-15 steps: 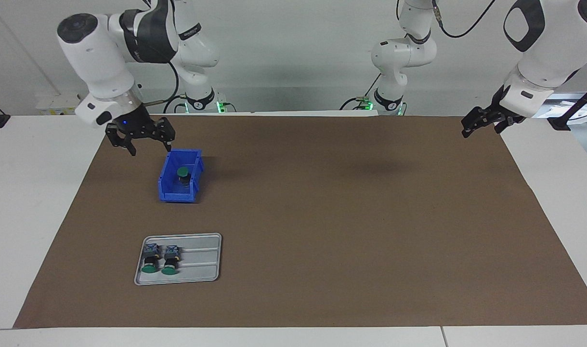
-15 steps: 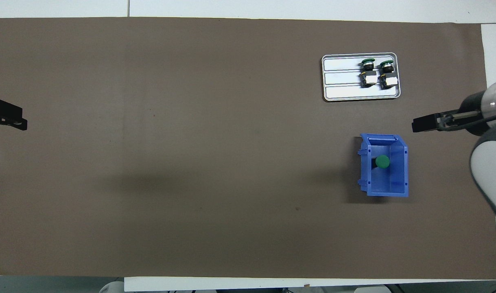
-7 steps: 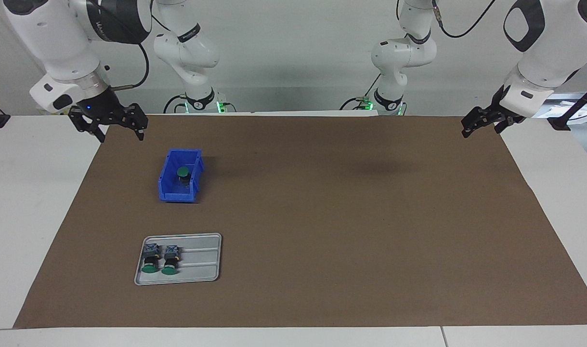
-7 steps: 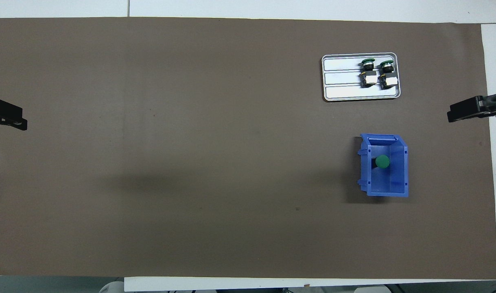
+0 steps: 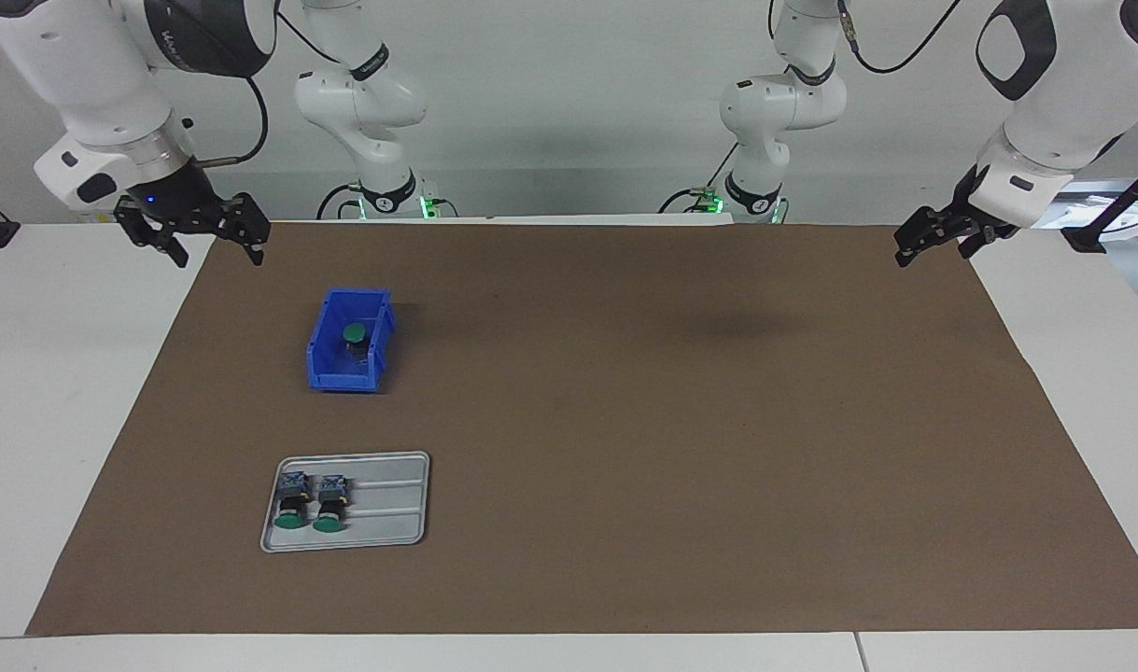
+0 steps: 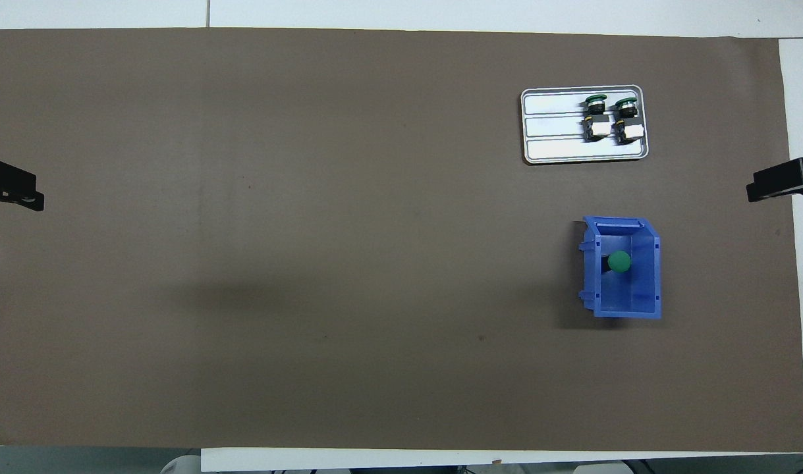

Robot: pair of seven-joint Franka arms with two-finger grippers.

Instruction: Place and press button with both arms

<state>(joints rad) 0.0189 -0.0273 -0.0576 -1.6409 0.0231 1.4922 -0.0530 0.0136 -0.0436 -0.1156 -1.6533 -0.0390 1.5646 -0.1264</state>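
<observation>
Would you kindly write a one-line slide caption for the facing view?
Green-capped push-button upright in small blue plastic bin; two more lie on grey metal tray; both pincers, right and left, hover over brown mat's edges.

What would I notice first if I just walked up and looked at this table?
The bright blue bin jumps out against the brown mat, toward the right arm's end of the table, with one green-capped button standing inside it. Farther from the robots sits a silver tray with two more buttons lying side by side. The right gripper and left gripper hang over the mat's two ends.
</observation>
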